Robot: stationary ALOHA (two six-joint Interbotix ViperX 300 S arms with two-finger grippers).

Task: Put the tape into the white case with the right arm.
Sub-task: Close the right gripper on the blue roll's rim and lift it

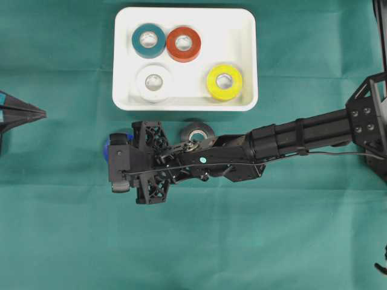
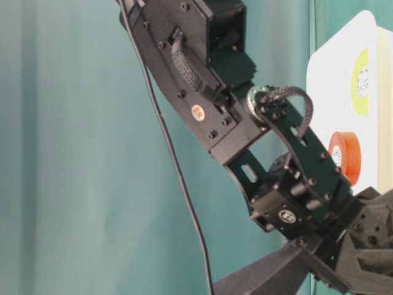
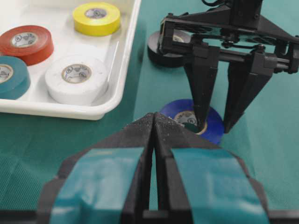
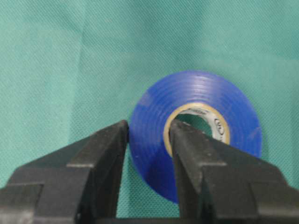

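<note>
A blue tape roll (image 4: 196, 93) lies flat on the green cloth, below the front left corner of the white case (image 1: 254, 60). My right gripper (image 4: 147, 128) is shut on its wall, with one finger inside the core and the other against the outer side. The left wrist view shows the same grip (image 3: 216, 127) on the blue roll (image 3: 180, 109). From overhead only an edge of this roll (image 1: 106, 148) shows beside the black right arm (image 1: 302, 136). My left gripper (image 3: 154, 116) sits shut and empty at the far left (image 1: 42, 112).
The case holds teal (image 1: 149, 40), red (image 1: 183, 43), white (image 1: 154, 82) and yellow (image 1: 224, 82) rolls. A black roll (image 1: 197, 132) lies on the cloth just below the case, against the right arm.
</note>
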